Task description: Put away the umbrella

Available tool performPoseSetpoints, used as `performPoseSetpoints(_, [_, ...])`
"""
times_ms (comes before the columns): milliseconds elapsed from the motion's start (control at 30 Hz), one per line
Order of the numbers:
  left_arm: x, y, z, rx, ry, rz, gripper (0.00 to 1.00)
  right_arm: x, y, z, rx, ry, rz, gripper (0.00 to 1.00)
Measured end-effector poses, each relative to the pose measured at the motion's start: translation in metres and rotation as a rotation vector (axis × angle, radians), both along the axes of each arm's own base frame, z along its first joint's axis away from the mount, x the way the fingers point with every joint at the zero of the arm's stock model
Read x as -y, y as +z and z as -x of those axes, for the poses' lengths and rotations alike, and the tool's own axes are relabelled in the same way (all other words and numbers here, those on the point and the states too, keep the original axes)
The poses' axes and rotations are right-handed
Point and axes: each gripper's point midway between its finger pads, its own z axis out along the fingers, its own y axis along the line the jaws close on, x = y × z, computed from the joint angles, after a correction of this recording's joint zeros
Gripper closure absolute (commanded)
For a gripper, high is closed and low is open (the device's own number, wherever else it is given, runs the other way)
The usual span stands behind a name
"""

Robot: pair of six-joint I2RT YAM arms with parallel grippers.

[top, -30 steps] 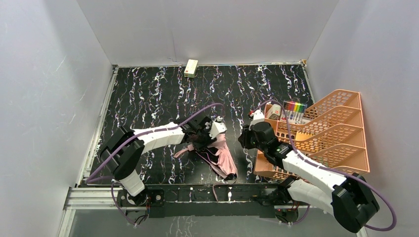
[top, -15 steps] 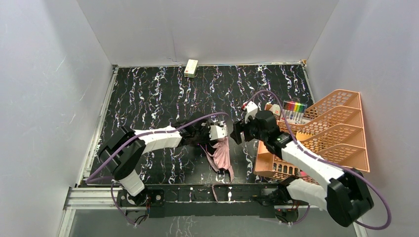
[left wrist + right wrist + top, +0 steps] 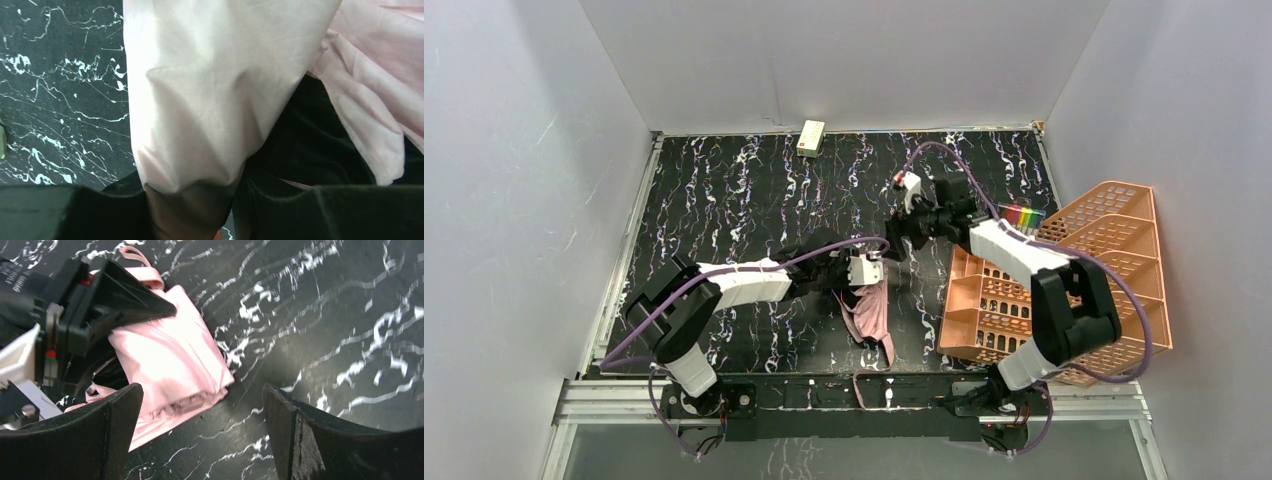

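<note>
We see a black tabletop (image 3: 724,190) veined with white like marble. Plain pale walls (image 3: 874,60) close it in on three sides, and a metal rail (image 3: 824,392) runs along its near edge. A small cream box (image 3: 811,137) sits at the far edge against the back wall. Any print on it is too small for us to read. An orange mesh rack (image 3: 1104,270) stands at the right side, with a row of coloured markers (image 3: 1024,215) in its far compartment.

The umbrella (image 3: 874,318) lies crumpled in the near middle of the tabletop, just left of the rack. Its pale pink face is mostly outward, and black fabric shows in the folds.

The left tool (image 3: 861,275) is clamped on a fold of the pink fabric at the umbrella's far end. The right tool (image 3: 200,390) has its fingers spread wide with nothing between them. It hovers just beyond the umbrella, above bare tabletop. Purple cables (image 3: 754,268) trail along both arms.
</note>
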Motion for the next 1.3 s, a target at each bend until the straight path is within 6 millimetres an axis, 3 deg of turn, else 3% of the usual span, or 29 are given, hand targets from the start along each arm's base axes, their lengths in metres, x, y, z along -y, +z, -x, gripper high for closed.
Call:
performPoseSetpoints(167, [0.0, 0.0, 0.0, 0.037, -0.013, 0.019, 1.0, -0.02, 0.016, -0.022, 0.042, 0.131, -0.02, 0.01])
performPoseSetpoints(333, [0.0, 0.002, -0.003, 0.063, -0.025, 0.014, 1.0, -0.03, 0.008, -0.032, 0.008, 0.244, -0.004, 0.01])
performPoseSetpoints(400, [0.0, 0.002, -0.004, 0.067, -0.03, 0.012, 1.0, -0.031, -0.006, -0.027, -0.05, 0.296, 0.018, 0.01])
performPoseSetpoints(667, [0.0, 0.002, -0.004, 0.073, -0.038, 0.006, 1.0, -0.04, -0.031, 0.007, -0.143, 0.421, 0.095, 0.01])
performPoseSetpoints(867, [0.0, 0.002, -0.004, 0.072, -0.038, 0.005, 1.0, -0.045, -0.05, 0.016, -0.196, 0.467, 0.155, 0.04])
performPoseSetpoints(1100, [0.0, 0.002, -0.004, 0.071, -0.035, 0.008, 1.0, -0.041, -0.064, 0.018, -0.252, 0.464, 0.219, 0.23])
performPoseSetpoints(1200, [0.0, 0.003, -0.004, 0.068, -0.022, 0.014, 1.0, -0.04, -0.066, 0.021, -0.253, 0.469, 0.239, 0.36])
performPoseSetpoints(1233, [0.0, 0.003, -0.004, 0.059, -0.005, 0.024, 0.96, -0.04, -0.067, 0.021, -0.244, 0.472, 0.256, 0.44])
performPoseSetpoints(1300, [0.0, 0.004, -0.005, 0.056, 0.004, 0.03, 0.86, -0.04, -0.069, 0.02, -0.239, 0.471, 0.264, 0.49])
